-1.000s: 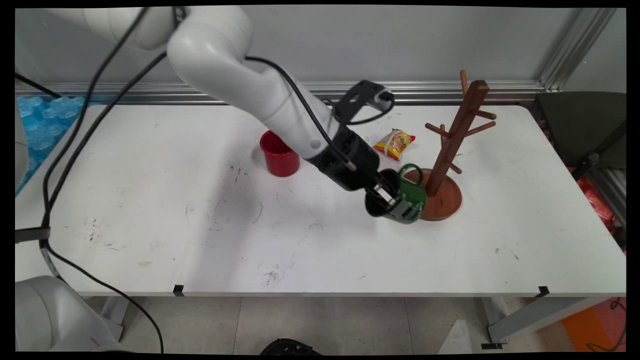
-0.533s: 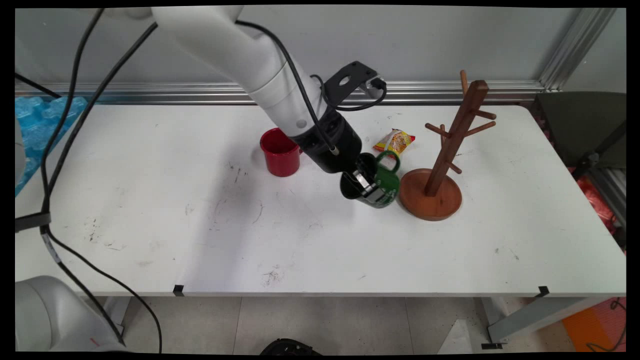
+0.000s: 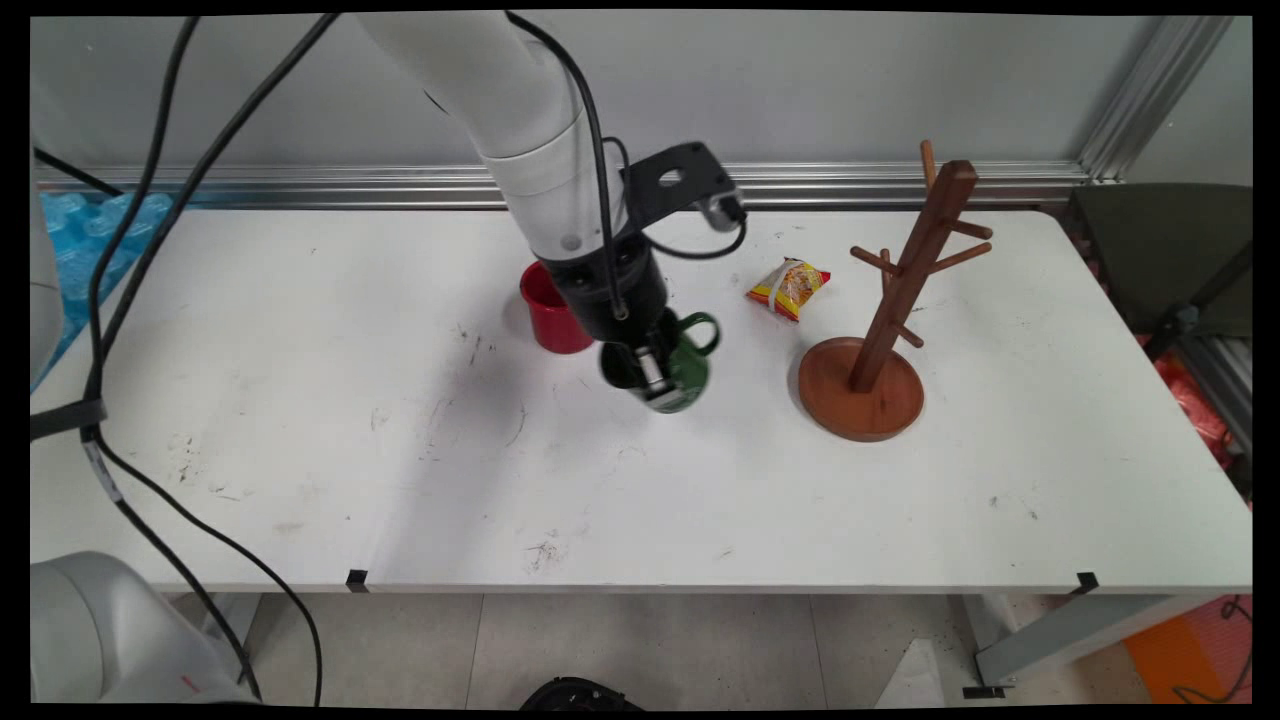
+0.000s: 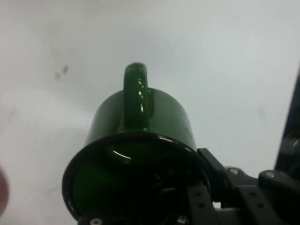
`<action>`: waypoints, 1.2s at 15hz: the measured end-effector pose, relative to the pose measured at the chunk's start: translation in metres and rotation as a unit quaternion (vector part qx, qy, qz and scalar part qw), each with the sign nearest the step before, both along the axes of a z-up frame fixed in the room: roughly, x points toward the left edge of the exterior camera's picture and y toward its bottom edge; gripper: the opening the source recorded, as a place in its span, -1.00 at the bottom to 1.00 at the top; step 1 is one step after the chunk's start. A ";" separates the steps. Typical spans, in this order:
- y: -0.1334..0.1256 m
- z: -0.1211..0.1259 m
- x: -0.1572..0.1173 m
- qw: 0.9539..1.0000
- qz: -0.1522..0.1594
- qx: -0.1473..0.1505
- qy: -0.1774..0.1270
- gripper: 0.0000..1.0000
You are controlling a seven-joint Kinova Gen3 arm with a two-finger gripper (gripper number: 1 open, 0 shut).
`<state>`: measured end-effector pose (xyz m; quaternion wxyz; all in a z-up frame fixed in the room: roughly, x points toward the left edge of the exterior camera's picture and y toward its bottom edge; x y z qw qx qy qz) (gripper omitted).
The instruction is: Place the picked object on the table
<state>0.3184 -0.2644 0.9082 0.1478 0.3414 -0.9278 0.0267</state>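
My gripper (image 3: 652, 372) is shut on the rim of a green mug (image 3: 682, 362), which hangs tilted just above the table's middle, its handle pointing right. In the hand view the green mug (image 4: 140, 136) fills the centre, mouth toward the camera and handle on top, with my gripper (image 4: 187, 206) clamped on its rim, one finger inside. A red cup (image 3: 552, 312) stands upright just left of the mug, partly hidden by my arm. The wooden mug tree (image 3: 900, 300) stands well to the right on its round base.
A yellow and red snack packet (image 3: 789, 287) lies between the mug and the mug tree, toward the back. Black cables hang along the left side. A metal rail runs along the table's back edge.
My arm has carried the green mug leftward, away from the mug tree's base and over to beside the red cup. My grip on it has held.
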 end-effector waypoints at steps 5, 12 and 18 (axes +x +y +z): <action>-0.007 -0.008 0.003 0.997 -0.003 0.020 -0.079 -1.00; -0.021 -0.028 -0.002 0.985 -0.010 0.057 -0.162 -1.00; -0.033 -0.056 -0.014 0.974 -0.018 0.098 -0.203 -1.00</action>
